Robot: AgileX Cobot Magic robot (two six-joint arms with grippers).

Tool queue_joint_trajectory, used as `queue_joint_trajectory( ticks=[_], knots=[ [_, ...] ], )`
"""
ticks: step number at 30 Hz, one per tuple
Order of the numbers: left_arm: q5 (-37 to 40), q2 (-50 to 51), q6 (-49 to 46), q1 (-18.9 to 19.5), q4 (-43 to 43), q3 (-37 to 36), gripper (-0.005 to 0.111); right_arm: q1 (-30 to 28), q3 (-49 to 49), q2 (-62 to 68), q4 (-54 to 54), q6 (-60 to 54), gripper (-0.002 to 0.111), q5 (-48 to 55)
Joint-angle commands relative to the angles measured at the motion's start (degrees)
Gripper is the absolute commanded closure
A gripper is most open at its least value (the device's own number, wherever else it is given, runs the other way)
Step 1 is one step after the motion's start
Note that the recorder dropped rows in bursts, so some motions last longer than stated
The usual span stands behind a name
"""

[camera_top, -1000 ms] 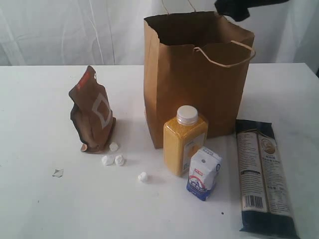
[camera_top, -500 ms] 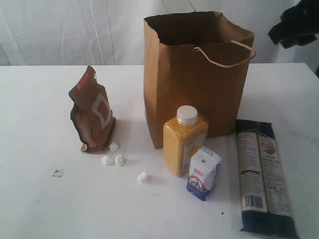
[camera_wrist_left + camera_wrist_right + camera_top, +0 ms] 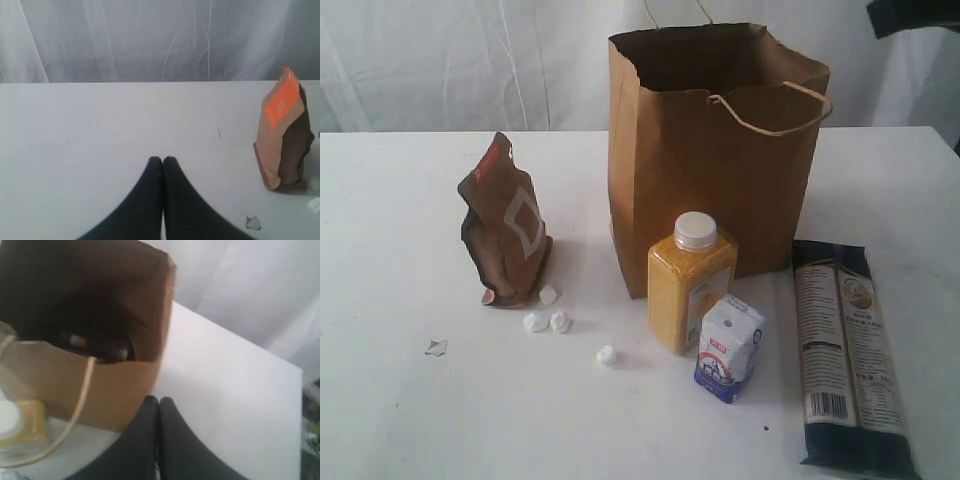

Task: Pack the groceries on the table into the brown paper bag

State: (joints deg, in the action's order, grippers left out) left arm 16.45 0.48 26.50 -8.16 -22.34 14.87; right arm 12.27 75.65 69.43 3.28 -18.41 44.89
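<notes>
Groceries stand before the brown paper bag (image 3: 720, 160), which sits upright and open-topped toward the back of the white worktop (image 3: 400, 420). Close against its front is the yellow white-capped bottle (image 3: 691, 285), with the small white-blue carton (image 3: 728, 348) just beside it. The long dark noodle packet (image 3: 847, 355) lies flat to their right. Well apart on the left, the brown foil pouch (image 3: 506, 235) stands upright, with small white scraps (image 3: 548, 320) near its base. The left gripper (image 3: 163, 161) points across the worktop, jaws pressed together on nothing. The right gripper (image 3: 158, 401) hangs near the bag's rim, jaws likewise clenched and empty. Inside the bag are dark rounded shapes (image 3: 100, 345), too dim to name.
</notes>
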Motion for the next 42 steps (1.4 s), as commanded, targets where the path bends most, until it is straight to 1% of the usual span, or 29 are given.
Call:
queue_joint_trajectory(
  ticks=[1, 2, 3, 4, 5, 6, 7, 8, 9, 10, 11, 12, 13, 14, 16, 18, 20, 21, 22, 24, 25, 27, 28, 29, 30, 31, 33, 37, 42],
  knots=[
    [-1.78, -0.48, 0.33, 0.11, -0.66, 2.14, 0.107, -0.31, -8.29, -5.52, 13.54, -10.1, 0.108, -9.72],
    [-1.66, -0.48, 0.33, 0.11, -0.66, 3.3, 0.107, -0.31, -11.18, -7.55, 18.03, -16.63, 0.108, -13.46],
    [-1.66, -0.48, 0.33, 0.11, -0.66, 5.37, 0.107, -0.31, -16.73, -12.12, 29.99, -28.33, 0.108, -20.79],
    [-1.54, -0.48, 0.33, 0.11, -0.66, 6.19, 0.107, -0.31, -19.61, -14.72, 37.69, -34.25, 0.108, -24.18],
    [-0.12, -0.48, 0.33, 0.11, -1.31, 7.93, 0.107, -0.31, -24.65, -19.44, 49.71, -43.03, 0.108, -28.08],
    [1.39, -0.48, 0.33, 0.11, -1.32, 8.57, 0.107, -0.31, -26.88, -21.55, 53.91, -46.45, 0.108, -28.79],
    [5.07, -0.48, 0.33, 0.11, -1.61, 9.24, 0.107, -0.31, -30.73, -24.75, 56.28, -48.79, 0.108, -28.67],
    [7.33, -0.48, 0.33, 0.11, -1.78, 9.22, 0.107, -0.31, -32.88, -26.28, 56.28, -48.79, 0.108, -28.12],
    [11.88, -0.48, 0.33, 0.11, -1.78, 9.22, 0.107, -0.31, -36.69, -28.68, 56.39, -47.69, 0.108, -25.81],
    [14.25, -0.48, 0.33, 0.11, -1.78, 9.22, 0.107, -0.31, -38.82, -29.71, 56.39, -47.23, 0.108, -24.11],
    [18.53, -0.48, 0.33, 0.11, -1.68, 9.22, 0.107, -0.31, -42.73, -30.68, 56.39, -47.16, 0.108, -19.78],
    [21.52, -0.48, 0.33, 0.11, -1.68, 9.22, 0.107, -0.31, -45.49, -30.54, 56.5, -47.16, 0.108, -15.01],
    [23.31, -0.48, 0.33, 0.11, -1.68, 9.22, 0.107, -0.31, -47.34, -29.92, 56.92, -47.16, 0.108, -12.89],
    [23.69, -0.48, 0.46, 0.11, -1.31, 9.22, 0.107, -0.31, -49.59, -28.61, 58.64, -47.16, 0.108, -10.5],
    [22.95, -0.48, 0.46, 0.11, 1.47, 8.99, 0.107, -0.31, -52.42, -25.12, 63.2, -49.47, 0.108, -11.49],
    [20.29, -0.48, 0.46, 0.11, 8.01, 7.0, 0.107, -0.31, -52.87, -20.76, 64.36, -58.25, 0.106, -12.26],
    [17.66, -0.48, 0.33, 0.11, 12.52, 4.67, 0.107, -0.31, -52.77, -17.3, 66.13, -65.58, 0.098, -12.26],
    [16.58, -0.48, 0.32, 0.11, 13.07, 3.55, 0.107, -0.31, -52.77, -15.91, 67.25, -68.59, 0.093, -12.14],
    [15.86, -0.48, -0.02, 0.11, 13.07, 2.07, 0.107, -0.31, -52.77, -14.28, 68.93, -72.57, 0.086, -11.69],
    [15.39, -0.48, -1.89, 0.11, 12.82, -0.38, 0.107, -0.31, -52.77, -11.35, 72.37, -80.14, 0.067, -10.42],
    [15.39, -0.48, -3.39, 0.11, 12.83, -1.58, 0.107, -0.31, -52.77, -10.18, 75.07, -83.72, 0.056, -9.7],
    [14.12, -0.48, -4.27, 0.11, 12.81, -3.23, 0.107, -0.31, -52.77, -8.33, 82.74, -88.9, 0.033, -9.7],
    [13.55, -0.48, -4.27, 0.11, 12.66, -3.34, 0.107, -0.31, -52.77, -7.5, 86.85, -91.11, 0.024, -9.7],
    [13.54, -0.48, -4.39, 0.11, 12.66, -3.34, 0.107, -0.31, -52.77, -6.71, 90.58, -93.14, 0.016, -9.59],
    [13.54, -0.48, -4.39, 0.11, 12.66, -3.34, 0.107, -0.31, -52.77, -6.08, 93.23, -95.1, 0.012, -9.6],
    [13.54, -0.48, -4.39, 0.11, 12.66, -3.34, 0.107, -0.31, -52.77, -5.28, 95.61, -96.75, 0.008, -9.47],
    [13.54, -0.48, -4.39, 0.11, 12.66, -3.34, 0.107, -0.31, -52.77, -3.65, 96.67, -99.11, 0.004, -9.24],
    [13.54, -0.48, -4.39, 0.11, 12.66, -3.34, 0.107, -0.31, -52.77, -0.72, 96.67, -100.15, 0.004, -8.82],
    [13.54, -0.48, -4.39, 0.11, 12.66, -3.34, 0.107, -0.31, -51.5, 0.66, 96.67, -99.83, 0.004, -5.42]
  ],
)
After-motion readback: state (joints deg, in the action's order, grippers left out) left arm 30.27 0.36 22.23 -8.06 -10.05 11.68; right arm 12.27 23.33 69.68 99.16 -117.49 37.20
